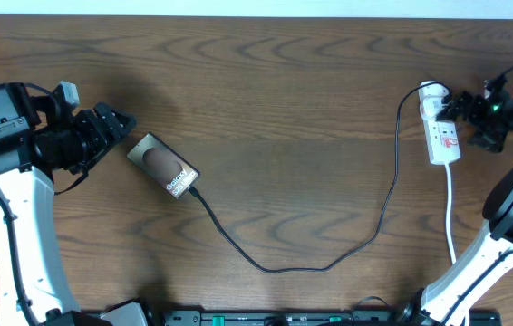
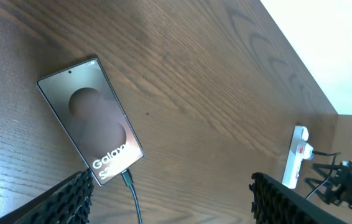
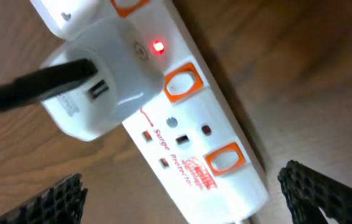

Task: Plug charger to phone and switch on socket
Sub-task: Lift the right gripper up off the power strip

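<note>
The phone (image 1: pixel 163 165) (image 2: pixel 89 118) lies flat on the table, lettering up. The charger (image 1: pixel 275 268), a thin black cable, has its plug tip (image 2: pixel 127 178) at the phone's bottom edge and looks inserted. The cable runs right and up to the socket (image 1: pixel 442 131) (image 3: pixel 188 124), a white strip with orange switches. A red light (image 3: pixel 158 46) glows beside a white adapter (image 3: pixel 98 87) that the black cable enters. My left gripper (image 1: pixel 122 127) (image 2: pixel 170 208) is open, just left of the phone. Over the socket hangs my right gripper (image 1: pixel 458 110) (image 3: pixel 182 205), open, its fingers straddling the strip's end.
The socket's white cord (image 1: pixel 451 217) trails toward the table's front edge. The far edge of the table (image 2: pixel 300 62) meets a pale wall. In the left wrist view the socket (image 2: pixel 295 155) and the right arm (image 2: pixel 344 183) show far off.
</note>
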{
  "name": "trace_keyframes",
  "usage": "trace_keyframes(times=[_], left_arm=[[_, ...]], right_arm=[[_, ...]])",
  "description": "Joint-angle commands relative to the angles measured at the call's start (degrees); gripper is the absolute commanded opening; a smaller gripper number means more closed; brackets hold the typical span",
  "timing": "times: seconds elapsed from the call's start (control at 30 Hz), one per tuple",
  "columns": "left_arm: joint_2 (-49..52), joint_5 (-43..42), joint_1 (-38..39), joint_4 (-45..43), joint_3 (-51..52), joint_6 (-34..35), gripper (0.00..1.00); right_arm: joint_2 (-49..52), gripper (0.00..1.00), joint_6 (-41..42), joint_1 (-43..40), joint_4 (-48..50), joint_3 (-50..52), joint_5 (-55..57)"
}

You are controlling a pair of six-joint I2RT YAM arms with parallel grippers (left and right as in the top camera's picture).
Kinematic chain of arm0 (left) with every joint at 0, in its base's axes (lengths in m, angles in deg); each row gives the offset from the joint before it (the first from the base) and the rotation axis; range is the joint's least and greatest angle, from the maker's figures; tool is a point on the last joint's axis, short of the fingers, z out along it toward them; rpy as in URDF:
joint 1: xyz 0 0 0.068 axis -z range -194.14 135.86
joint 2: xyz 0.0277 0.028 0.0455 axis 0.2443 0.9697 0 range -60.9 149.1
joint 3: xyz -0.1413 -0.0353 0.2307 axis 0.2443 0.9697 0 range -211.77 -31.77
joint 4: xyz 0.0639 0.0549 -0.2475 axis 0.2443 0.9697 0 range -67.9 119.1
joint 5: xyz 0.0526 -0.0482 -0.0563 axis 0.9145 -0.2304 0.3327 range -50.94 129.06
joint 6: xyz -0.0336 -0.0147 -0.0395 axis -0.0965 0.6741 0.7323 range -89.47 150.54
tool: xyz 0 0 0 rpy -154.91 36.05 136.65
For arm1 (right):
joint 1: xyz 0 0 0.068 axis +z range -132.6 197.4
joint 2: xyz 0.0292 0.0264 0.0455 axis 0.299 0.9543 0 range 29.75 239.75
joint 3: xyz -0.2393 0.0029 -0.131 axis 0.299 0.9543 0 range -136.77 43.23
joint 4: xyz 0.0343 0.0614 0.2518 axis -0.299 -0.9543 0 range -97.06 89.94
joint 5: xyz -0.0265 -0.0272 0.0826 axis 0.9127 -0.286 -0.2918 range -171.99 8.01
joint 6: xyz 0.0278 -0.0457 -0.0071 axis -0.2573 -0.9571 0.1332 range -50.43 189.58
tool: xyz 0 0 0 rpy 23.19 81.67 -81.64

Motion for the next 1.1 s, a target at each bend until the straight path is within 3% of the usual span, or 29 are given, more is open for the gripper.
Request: trace_keyframes(times=[0.0,0.5,1.07], left_arm=[[0.35,-0.13,-0.11,0.13,-0.09,-1.01,0.79],[0.35,-0.13,-0.11,0.13,-0.11,-1.01,0.79],[0.35,-0.13,-0.11,0.13,-0.09,-1.01,0.79]], right_arm=[[-1.51,0.99,0.96,-0.22,-2.25,-4.35,2.27],[-20.06,0.99,7.76,-0.11,-12.96,-6.32,2.23],[-21.07,0.99,7.74,-0.15,-15.69,-6.16,2.25]])
